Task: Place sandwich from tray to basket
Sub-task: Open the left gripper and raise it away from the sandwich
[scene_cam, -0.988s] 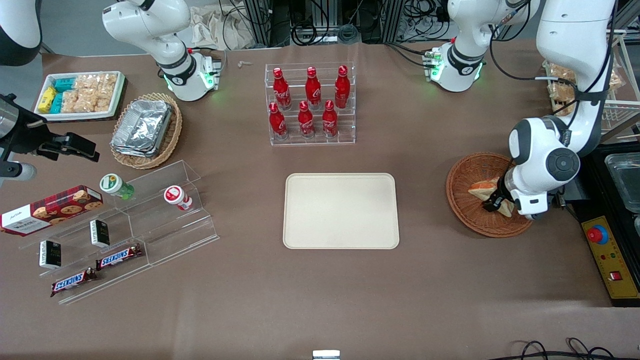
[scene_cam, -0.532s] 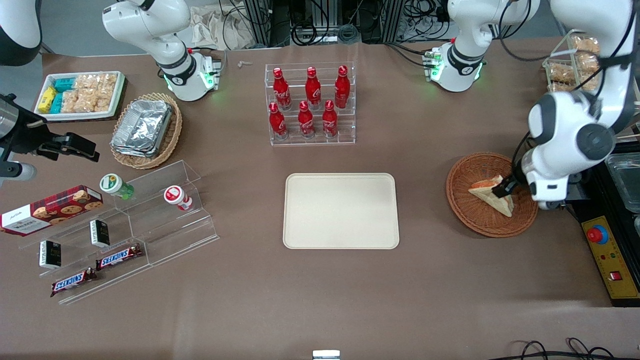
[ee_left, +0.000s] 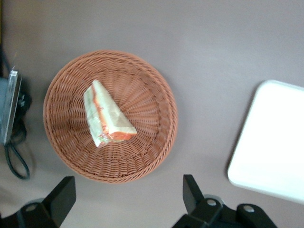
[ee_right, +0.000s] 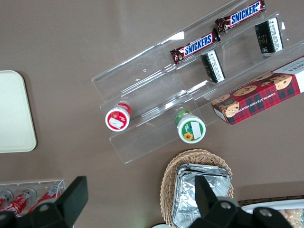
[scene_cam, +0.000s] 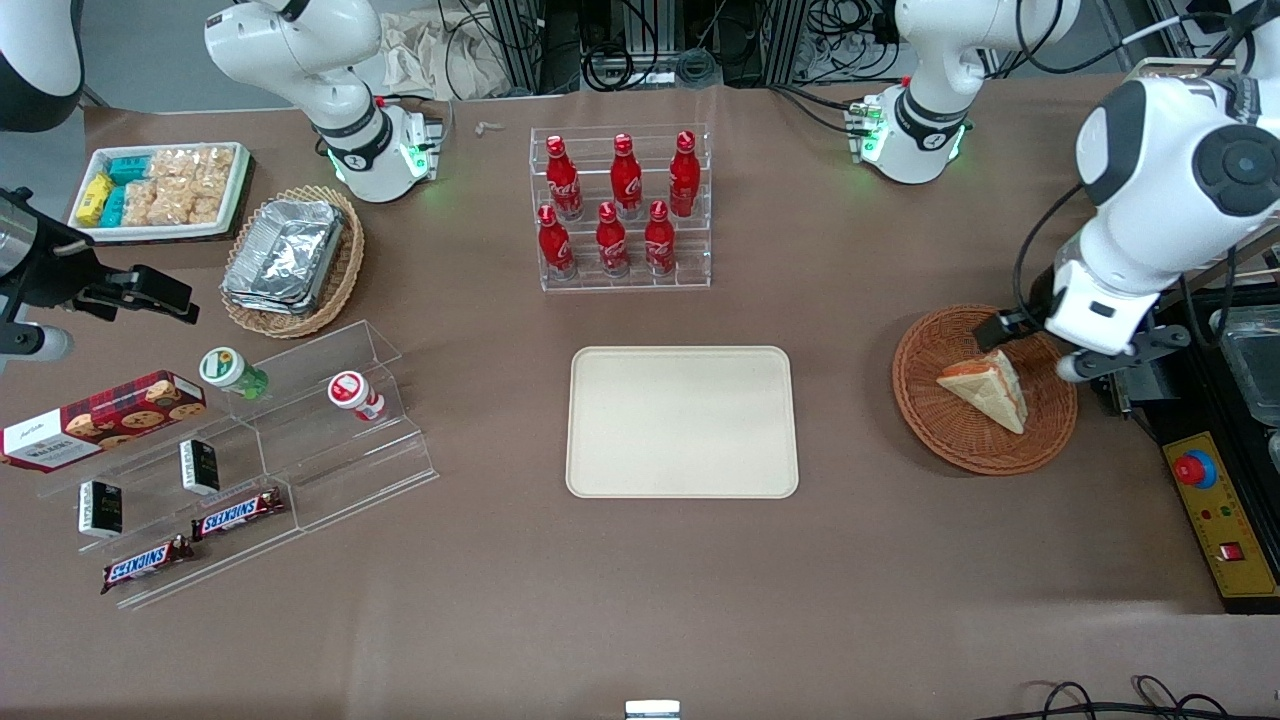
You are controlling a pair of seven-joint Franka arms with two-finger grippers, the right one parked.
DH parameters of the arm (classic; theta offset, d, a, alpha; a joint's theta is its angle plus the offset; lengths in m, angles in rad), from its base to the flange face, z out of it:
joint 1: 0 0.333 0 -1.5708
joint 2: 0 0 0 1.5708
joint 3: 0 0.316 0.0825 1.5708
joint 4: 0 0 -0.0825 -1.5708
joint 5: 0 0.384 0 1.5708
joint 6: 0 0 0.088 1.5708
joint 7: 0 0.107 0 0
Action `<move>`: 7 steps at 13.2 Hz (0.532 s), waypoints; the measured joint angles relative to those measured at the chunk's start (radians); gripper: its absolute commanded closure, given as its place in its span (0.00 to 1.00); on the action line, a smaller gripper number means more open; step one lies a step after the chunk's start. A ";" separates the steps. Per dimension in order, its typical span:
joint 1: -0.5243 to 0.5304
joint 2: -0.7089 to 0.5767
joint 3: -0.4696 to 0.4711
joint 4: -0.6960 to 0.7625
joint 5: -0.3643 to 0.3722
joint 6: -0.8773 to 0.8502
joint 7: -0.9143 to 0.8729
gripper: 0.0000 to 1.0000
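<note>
Lifted higher, the gripper (scene_cam: 987,334) gapes near the basket (scene_cam: 950,432)

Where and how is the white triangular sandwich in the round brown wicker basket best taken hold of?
From above, across its middle, one finger on each long side. The sandwich lies as a wedge, longer than wide, so this width should fit the open gripper, which hovers near the basket. The basket's raised rim encircles the sandwich, so a sideways approach would probably fail.
</note>
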 measured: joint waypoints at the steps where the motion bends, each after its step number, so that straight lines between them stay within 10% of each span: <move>1: 0.000 -0.010 -0.006 0.014 -0.001 -0.013 0.049 0.00; 7: 0.000 -0.108 -0.044 0.117 -0.063 -0.076 0.112 0.00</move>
